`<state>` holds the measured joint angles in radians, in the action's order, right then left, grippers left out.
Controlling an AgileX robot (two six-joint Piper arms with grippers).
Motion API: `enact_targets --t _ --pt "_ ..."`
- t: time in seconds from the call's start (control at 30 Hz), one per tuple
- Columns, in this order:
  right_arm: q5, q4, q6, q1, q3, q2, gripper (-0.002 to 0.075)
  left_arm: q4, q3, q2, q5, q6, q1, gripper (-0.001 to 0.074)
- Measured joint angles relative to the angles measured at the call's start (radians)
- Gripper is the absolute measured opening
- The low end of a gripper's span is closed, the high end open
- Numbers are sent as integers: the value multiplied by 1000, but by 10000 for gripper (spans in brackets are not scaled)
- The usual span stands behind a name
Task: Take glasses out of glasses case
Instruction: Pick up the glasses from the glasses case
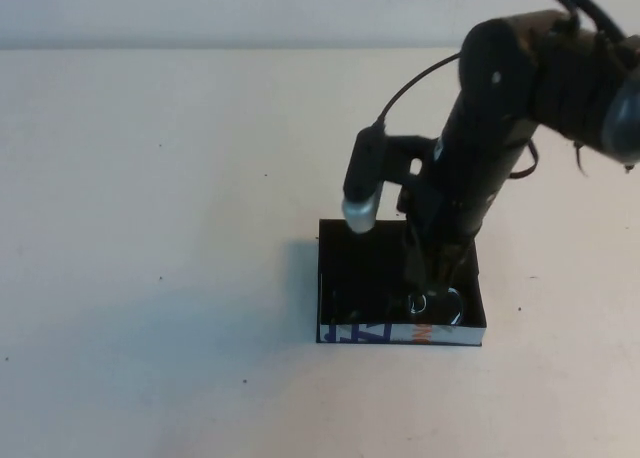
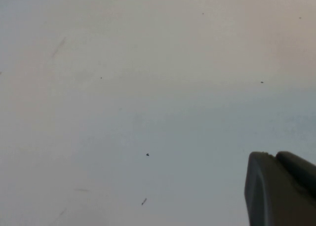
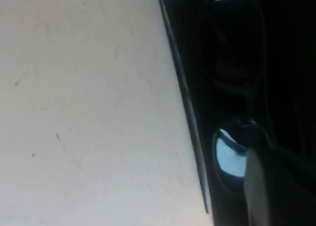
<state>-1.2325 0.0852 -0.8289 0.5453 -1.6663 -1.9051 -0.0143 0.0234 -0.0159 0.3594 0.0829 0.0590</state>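
High view: the black glasses case lies open on the pale counter. The right arm reaches down over it and hides much of the inside. The right end effector is above the case, over the glasses; I cannot tell if it is apart or together.

Right wrist view shows both dark lenses of the glasses inside the case.

Left wrist view shows only bare counter and a dark tip of the left end effector; its state is unclear.

The white side has blue and orange letters, unreadable.

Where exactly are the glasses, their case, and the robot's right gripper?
glasses (image 3: pixel 228 154): right wrist view, on a shiny lens.
glasses case (image 1: pixel 365 332): high view, on its white printed side.
right gripper (image 1: pixel 428 286): high view, above the case.
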Motion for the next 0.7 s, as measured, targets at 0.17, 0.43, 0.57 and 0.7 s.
enact_targets --t 0.17,0.43,0.57,0.7 --pt "6 29 -54 29 0 -47 -6 0 0 0 0 0 0 -5" --pt "58 56 -66 29 0 -77 302 0 0 0 0 0 0 -4" --pt "80 56 -66 29 0 -92 372 0 0 0 0 0 0 -4" --pt "105 52 -66 29 0 -115 372 0 0 0 0 0 0 -5"
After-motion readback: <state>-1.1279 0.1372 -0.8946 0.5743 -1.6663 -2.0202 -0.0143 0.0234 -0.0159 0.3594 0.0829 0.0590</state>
